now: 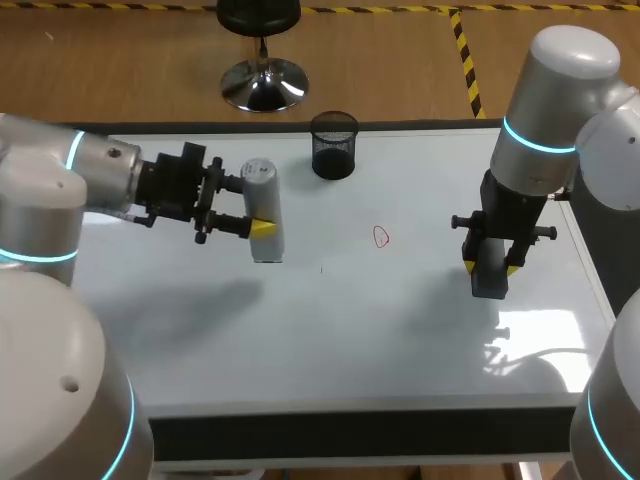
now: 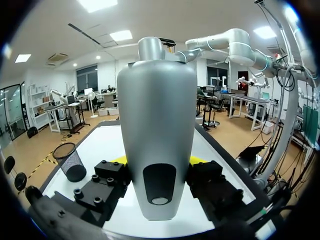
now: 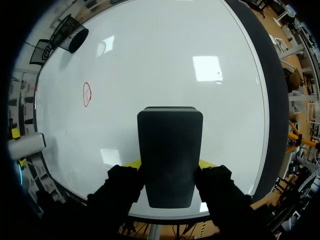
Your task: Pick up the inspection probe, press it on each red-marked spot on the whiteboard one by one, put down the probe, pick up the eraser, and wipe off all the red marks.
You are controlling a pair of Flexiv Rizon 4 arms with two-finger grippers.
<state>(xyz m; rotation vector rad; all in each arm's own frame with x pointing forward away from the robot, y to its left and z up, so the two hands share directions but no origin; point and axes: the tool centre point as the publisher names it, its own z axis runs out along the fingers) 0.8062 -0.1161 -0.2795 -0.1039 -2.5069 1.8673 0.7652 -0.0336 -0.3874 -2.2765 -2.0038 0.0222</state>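
A grey-white inspection probe point(image 1: 262, 210) stands upright over the left part of the whiteboard point(image 1: 400, 320). My left gripper point(image 1: 255, 205) is shut on it from both sides. In the left wrist view the probe point(image 2: 157, 140) fills the space between the yellow fingertips point(image 2: 199, 160). A single red circular mark point(image 1: 381, 237) lies near the board's middle, between the two arms. At the right my gripper point(image 1: 490, 268) points down and is shut on the dark eraser point(image 1: 489, 275). Its wrist view shows the eraser point(image 3: 170, 155) clamped end-on, with the red mark point(image 3: 86, 94) far ahead and to one side.
A black mesh cup point(image 1: 333, 145) stands at the back edge of the board, behind the red mark, and also shows beside the probe point(image 2: 70, 161). The board's dark rim point(image 1: 350, 435) runs along the front.
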